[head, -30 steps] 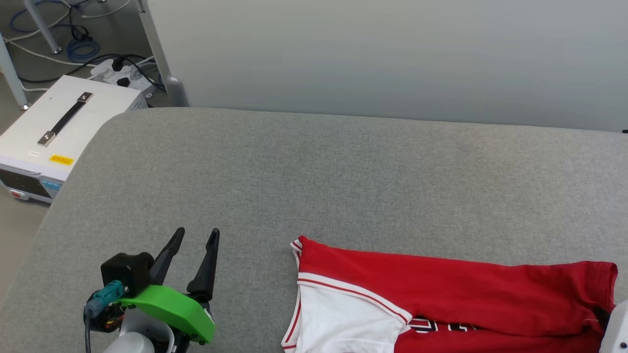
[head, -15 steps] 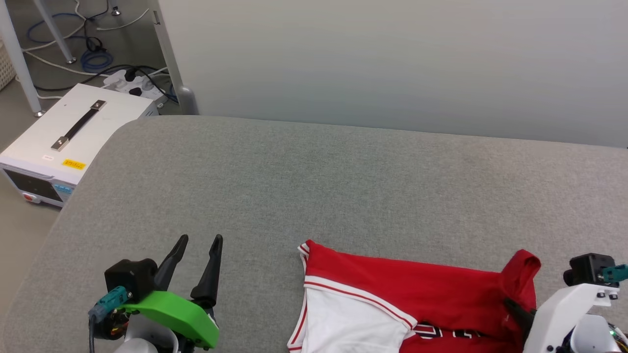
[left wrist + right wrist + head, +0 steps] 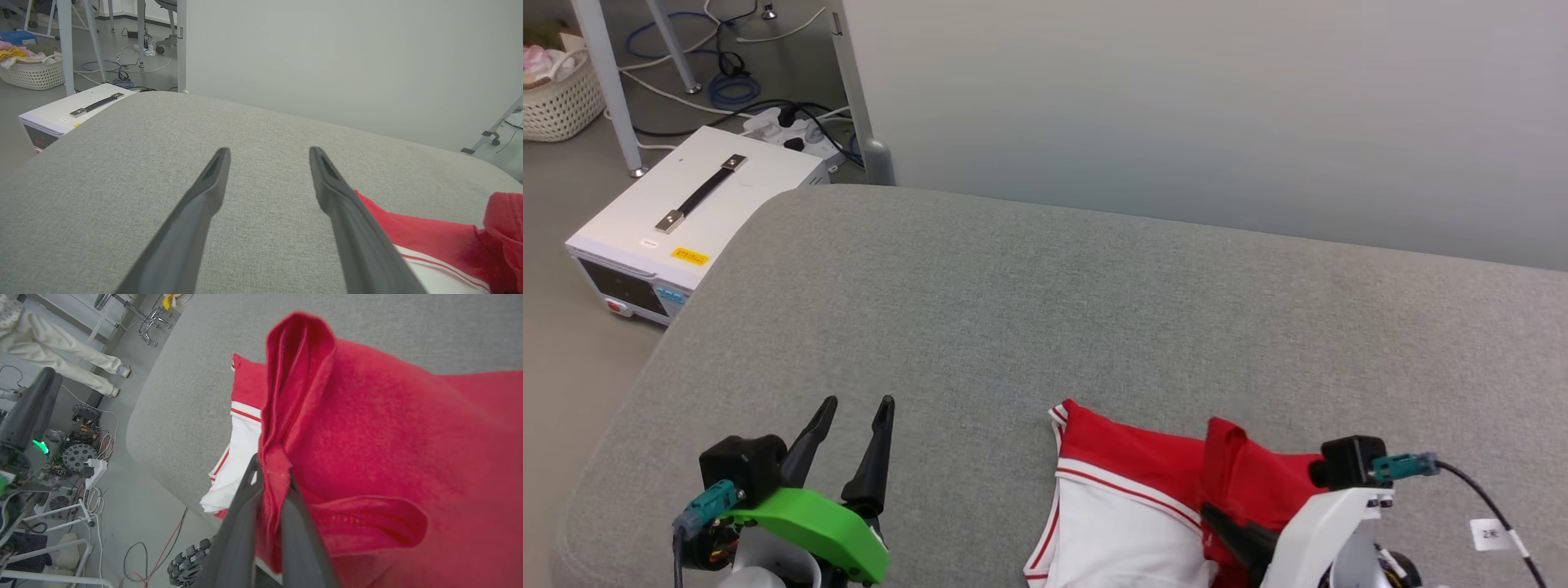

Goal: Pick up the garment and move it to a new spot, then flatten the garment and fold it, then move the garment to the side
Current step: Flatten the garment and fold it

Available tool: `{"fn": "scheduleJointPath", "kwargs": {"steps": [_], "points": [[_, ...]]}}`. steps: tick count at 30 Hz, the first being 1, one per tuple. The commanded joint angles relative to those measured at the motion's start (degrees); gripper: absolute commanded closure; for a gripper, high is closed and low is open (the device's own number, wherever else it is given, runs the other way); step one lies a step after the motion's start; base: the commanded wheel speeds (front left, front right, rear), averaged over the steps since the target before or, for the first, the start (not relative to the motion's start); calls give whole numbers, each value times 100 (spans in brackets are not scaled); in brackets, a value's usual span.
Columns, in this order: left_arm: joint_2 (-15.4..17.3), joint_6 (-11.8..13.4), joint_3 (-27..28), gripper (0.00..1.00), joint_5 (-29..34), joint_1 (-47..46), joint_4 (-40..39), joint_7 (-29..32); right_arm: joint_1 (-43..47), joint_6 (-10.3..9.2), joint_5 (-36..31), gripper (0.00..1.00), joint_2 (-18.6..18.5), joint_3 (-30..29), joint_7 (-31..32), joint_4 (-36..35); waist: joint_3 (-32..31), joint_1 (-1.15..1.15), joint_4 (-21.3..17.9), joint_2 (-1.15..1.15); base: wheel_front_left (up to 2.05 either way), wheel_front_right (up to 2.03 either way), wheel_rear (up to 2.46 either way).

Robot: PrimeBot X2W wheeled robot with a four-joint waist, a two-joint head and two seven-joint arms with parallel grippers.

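Observation:
The red garment point(image 3: 1143, 457) lies at the near edge of the grey padded table point(image 3: 1045, 310), its white sleeve point(image 3: 1119, 531) with striped trim turned toward me. My right gripper point(image 3: 1217, 518) is shut on the garment's red edge, which stands up in a fold point(image 3: 294, 375) between the fingers point(image 3: 245, 506). The cloth drapes from that pinch over the rest of the garment point(image 3: 388, 449). My left gripper point(image 3: 854, 404) rests open over bare table to the left, apart from the cloth; its fingers point(image 3: 212, 179) hold nothing, and the garment point(image 3: 429, 232) lies to their right.
A white box with a black handle point(image 3: 694, 212) sits on the floor off the table's far left corner, with cables and a power strip point(image 3: 792, 126) behind it. A wicker basket point(image 3: 560, 102) stands farther left. A pale partition point(image 3: 1176, 106) runs along the table's far side.
My right gripper has come leftward holding the garment's right end, folding the red cloth over toward the white sleeve. The head camera has shifted too. The left gripper stays open in place.

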Motion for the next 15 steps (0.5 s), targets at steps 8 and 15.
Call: {"fn": "scheduleJointPath", "kwargs": {"steps": [8, 15], "points": [[43, -14, -25, 0, -15, 86, -15, 31, -623, -3, 725, 100, 6, 850, -1050, 1101, -25, 0, 273, 0, 0, 0, 0], [50, -9, -57, 0, -30, 66, -19, 79, -1272, -3, 1081, 77, 7, 1248, -1739, 2219, 26, 0, 420, 0, 0, 0, 0]]}}
